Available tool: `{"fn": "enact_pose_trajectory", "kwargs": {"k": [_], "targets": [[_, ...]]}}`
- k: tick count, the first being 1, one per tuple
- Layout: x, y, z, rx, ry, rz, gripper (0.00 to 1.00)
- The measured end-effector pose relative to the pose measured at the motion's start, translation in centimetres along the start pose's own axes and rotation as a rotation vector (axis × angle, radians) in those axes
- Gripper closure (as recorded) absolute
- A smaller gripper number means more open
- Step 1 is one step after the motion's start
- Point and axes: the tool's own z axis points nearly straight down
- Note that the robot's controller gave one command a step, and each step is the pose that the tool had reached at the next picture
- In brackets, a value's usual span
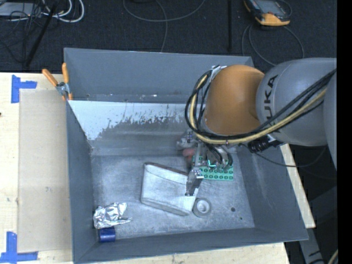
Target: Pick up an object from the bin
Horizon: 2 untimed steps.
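My gripper (192, 185) hangs below the orange-domed wrist, right of the bin's middle. Its tip is down at the right edge of a flat grey-white wedge-shaped piece (162, 190) lying on the bin floor. A green studded plate (218, 172) sits right beside the gripper on its right; whether it is held or just lies there I cannot tell. A small grey round piece (202, 206) lies just below the gripper's tip. A pinkish thing (188, 150) shows partly behind the gripper, mostly hidden by the wrist.
A crumpled ball of silver foil (111, 214) lies in the near left corner with a small blue cap-like thing (106, 234) just in front of it. The arm and its cables cover the bin's right back part.
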Motion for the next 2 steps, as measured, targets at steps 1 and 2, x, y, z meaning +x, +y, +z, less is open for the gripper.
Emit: {"fn": "enact_pose_trajectory", "kwargs": {"k": [1, 2], "targets": [[3.1, -10.3, 4.7, 0.001, -0.01, 0.07, 0.0], [1.0, -9.4, 6.1, 0.002, -0.026, 0.13, 0.0]]}}
